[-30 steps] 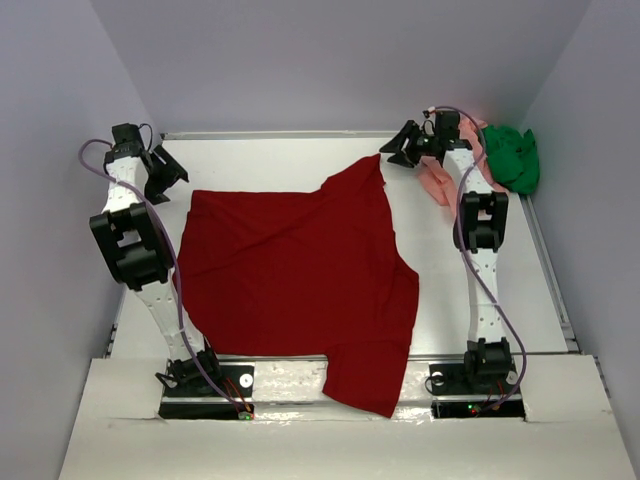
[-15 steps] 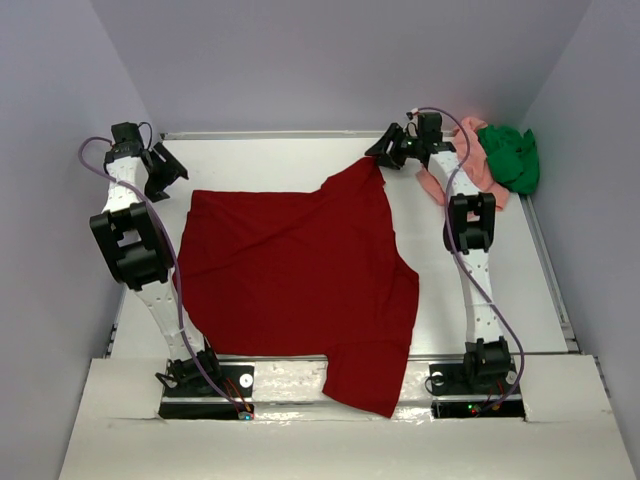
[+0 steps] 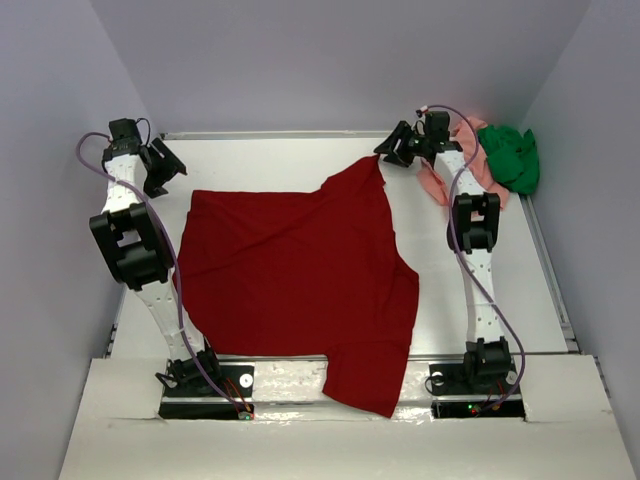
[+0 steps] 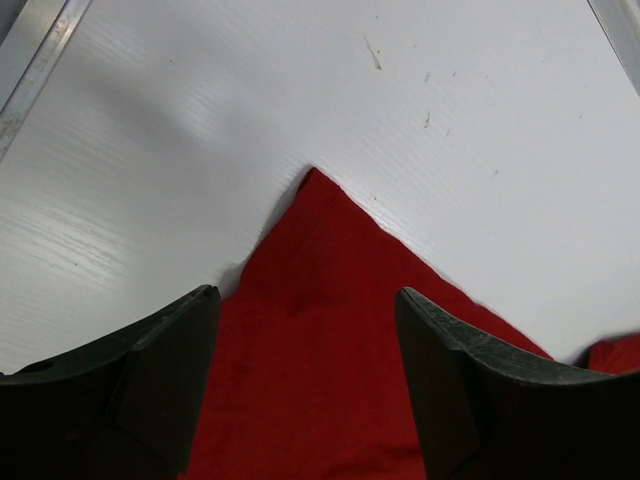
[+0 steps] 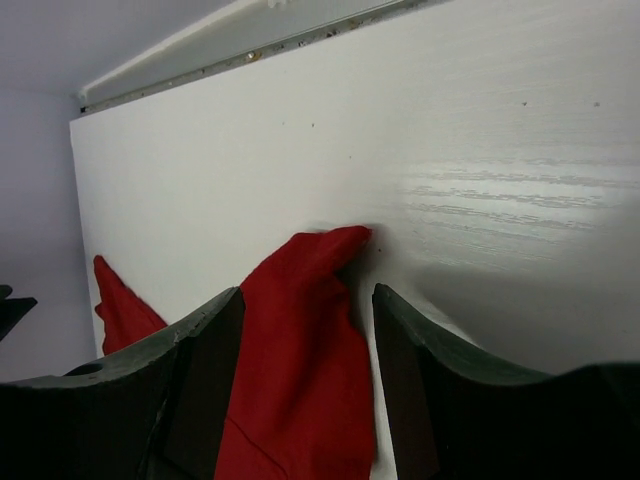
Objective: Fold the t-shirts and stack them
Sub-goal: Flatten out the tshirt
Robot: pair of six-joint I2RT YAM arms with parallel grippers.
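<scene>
The dark red t-shirt [image 3: 300,270] lies spread over the middle of the white table [image 3: 280,165]; its lower hem hangs past the near edge between the arm bases. My left gripper [image 3: 163,166] hovers open at its far left corner, and that red corner [image 4: 315,330] shows between the fingers [image 4: 165,370]. My right gripper [image 3: 394,150] is open over the far right corner, with the red tip [image 5: 310,280] between its fingers [image 5: 420,370]. The salmon pink t-shirt [image 3: 437,186] and the bright green t-shirt [image 3: 512,158] are bunched at the far right, the pink one partly behind the right arm.
A metal rail [image 3: 290,134] runs along the table's back edge and another [image 3: 548,270] down the right side. Grey walls close in on the left, back and right. Bare white table surface shows behind the red shirt and to its right.
My right gripper has stayed at the red shirt's far right corner. The left arm has hardly moved. Both stay open.
</scene>
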